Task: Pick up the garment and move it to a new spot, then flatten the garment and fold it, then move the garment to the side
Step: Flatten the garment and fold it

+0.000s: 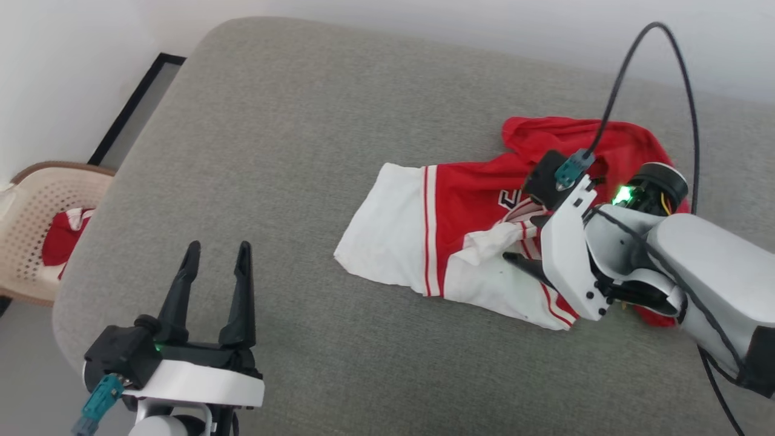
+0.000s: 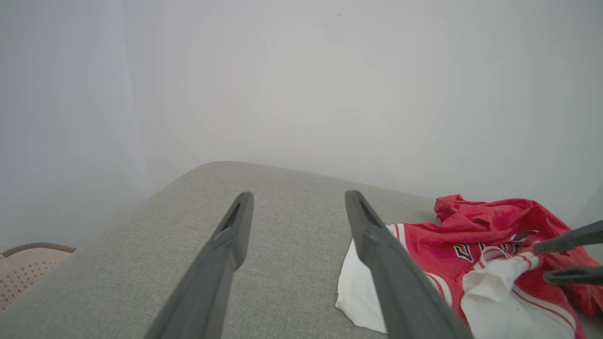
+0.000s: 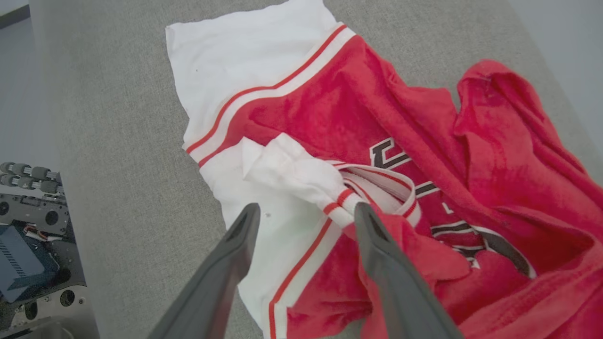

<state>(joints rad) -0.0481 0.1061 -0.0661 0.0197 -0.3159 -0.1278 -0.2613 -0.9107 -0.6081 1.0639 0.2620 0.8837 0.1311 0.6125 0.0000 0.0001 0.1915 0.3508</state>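
Observation:
The garment [image 1: 460, 206], a red jersey with white striped sleeves and black-and-white lettering, lies crumpled on the right half of the grey padded surface [image 1: 272, 151]. My right gripper [image 1: 514, 239] hovers low over its middle, open. In the right wrist view its fingers [image 3: 307, 209] straddle a bunched white sleeve cuff and the collar of the garment [image 3: 330, 108], gripping nothing. My left gripper [image 1: 218, 248] stands open and empty over bare padding near the front left, well clear of the garment. From the left wrist, that gripper [image 2: 299, 195] frames bare padding, with the garment [image 2: 424, 235] and the right gripper [image 2: 541, 262] off to the right.
A beige perforated plastic basket [image 1: 36, 206] stands off the surface's left edge with another red-and-white cloth [image 1: 63, 233] in it. A black cable [image 1: 684, 91] loops above my right arm. A white wall backs the surface. My own base [image 3: 28, 245] shows below the near edge.

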